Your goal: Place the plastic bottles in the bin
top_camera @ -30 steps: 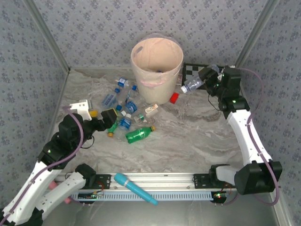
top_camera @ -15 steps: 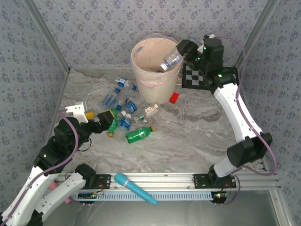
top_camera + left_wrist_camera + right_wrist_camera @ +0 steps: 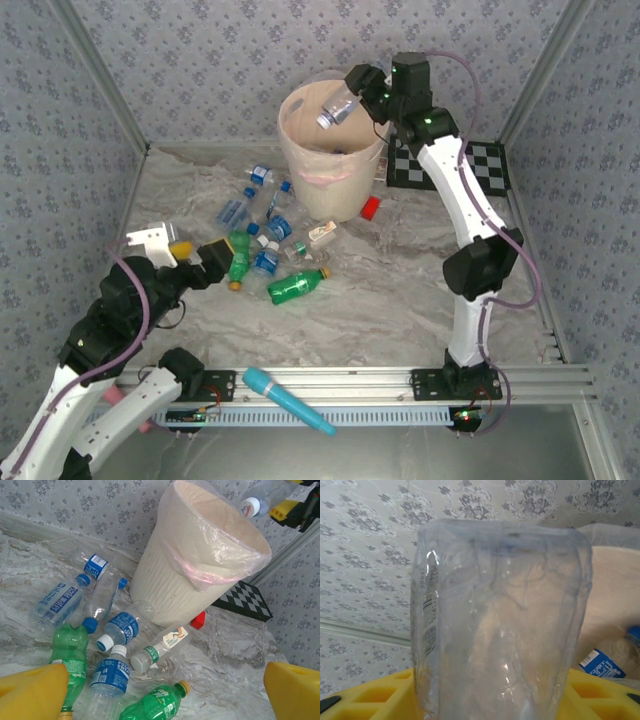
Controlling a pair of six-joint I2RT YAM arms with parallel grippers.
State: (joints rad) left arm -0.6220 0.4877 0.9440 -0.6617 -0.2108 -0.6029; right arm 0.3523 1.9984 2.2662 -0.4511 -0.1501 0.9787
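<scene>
Several small plastic bottles (image 3: 268, 232) lie scattered on the grey marbled bench (image 3: 400, 290) — crinkly clear ones with blue labels, glossy ribbed green ones with yellow caps — just in front of the tall round peach bin (image 3: 345, 195), its thin clear liner (image 3: 220, 555) folded over the rim. One dented clear bottle (image 3: 336, 105) hangs tilted, cap downward, above the bin's far rim, pinched at its base by the right fingers (image 3: 370, 700) on a high, outstretched arm. The left fingers (image 3: 30, 695), spread wide, hover well above the bench, beside the green bottles.

Peach bin (image 3: 345, 195) upright; clear bottle (image 3: 336, 105) tilted over its mouth; other bottles (image 3: 265, 262) scattered beside.
</scene>
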